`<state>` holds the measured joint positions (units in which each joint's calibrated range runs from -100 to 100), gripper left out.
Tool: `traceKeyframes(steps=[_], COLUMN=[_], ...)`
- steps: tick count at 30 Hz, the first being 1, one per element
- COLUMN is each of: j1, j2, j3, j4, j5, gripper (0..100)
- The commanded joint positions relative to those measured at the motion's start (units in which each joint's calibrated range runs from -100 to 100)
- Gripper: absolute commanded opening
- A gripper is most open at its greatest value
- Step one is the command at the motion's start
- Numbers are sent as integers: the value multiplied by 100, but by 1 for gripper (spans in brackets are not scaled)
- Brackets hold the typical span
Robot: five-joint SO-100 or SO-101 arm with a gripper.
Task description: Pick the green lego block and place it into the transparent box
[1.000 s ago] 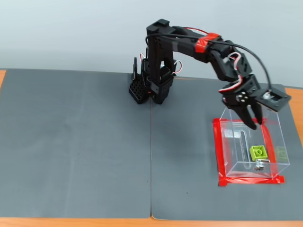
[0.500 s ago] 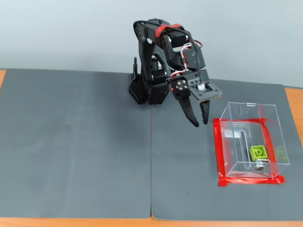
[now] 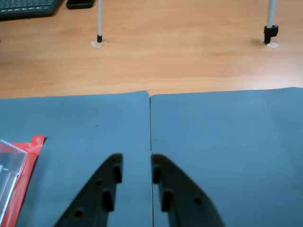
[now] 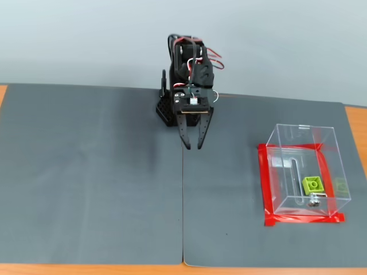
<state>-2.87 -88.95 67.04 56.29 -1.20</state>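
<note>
In the fixed view we see the green lego block lying inside the transparent box, hollow underside up, close to the box's near wall and just above a small metal piece on the base. The box stands on a square outlined in red tape, at about four o'clock from the arm's base, well apart from it. The pincer points well forward over the seam between the two dark grey mats, its fingers slightly parted and with nothing between them. In the wrist view we look past the same pincer: the two black fingers rise from the bottom edge with a narrow gap between their tips, straddling the seam, and they hold nothing. At nine o'clock in that view a corner of the transparent box and the red tape show at the frame's edge. Beyond the mats, at twelve o'clock, the wooden desk carries two thin stand legs and part of a keyboard.
</note>
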Motion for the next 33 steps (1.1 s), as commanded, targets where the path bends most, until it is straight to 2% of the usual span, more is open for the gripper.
traceKeyframes(steps=[1,21,27,33], j1=[172,217,217,164], j2=[-740,-1037,-1037,-1037], j3=[528,2943,3061,2780], j4=[-73,-56,22,1021], j5=[28,8,13,39], gripper=[7,7,7,7])
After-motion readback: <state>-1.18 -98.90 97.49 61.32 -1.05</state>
